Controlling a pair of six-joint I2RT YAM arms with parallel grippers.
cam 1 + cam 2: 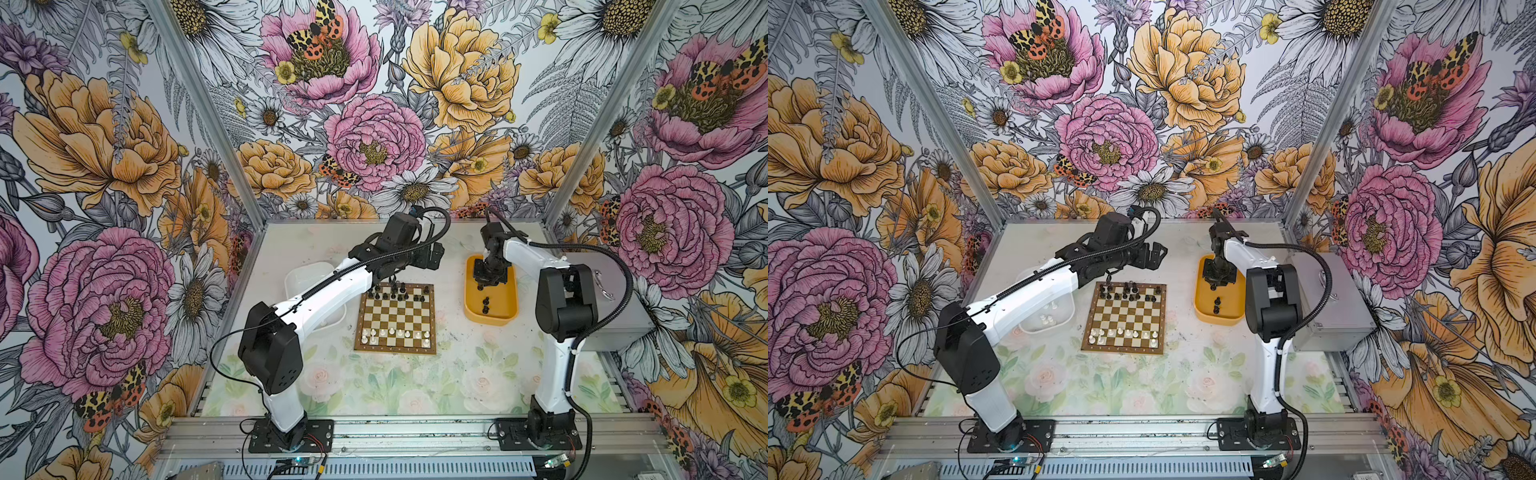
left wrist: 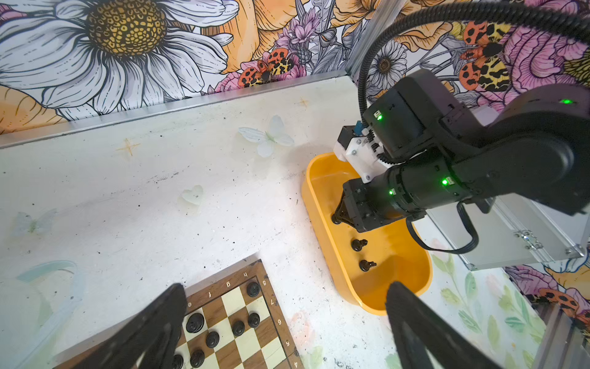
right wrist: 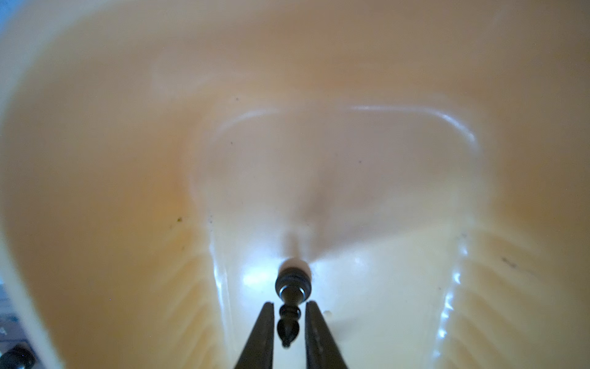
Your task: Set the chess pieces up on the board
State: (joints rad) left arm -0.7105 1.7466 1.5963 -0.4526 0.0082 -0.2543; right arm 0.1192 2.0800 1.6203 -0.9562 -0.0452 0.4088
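Open tabletop (image 1: 449,307) between board (image 1: 397,316) and tray (image 1: 468,291)

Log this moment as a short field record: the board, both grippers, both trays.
board: black pieces on the far rows, white pieces on the near rows, both with gaps
left gripper: open wide, raised near the board's far edge
right gripper: down in the yellow tray, closed on a black bishop
yellow tray, rest: two loose black pieces
white tray: a few spare white pieces
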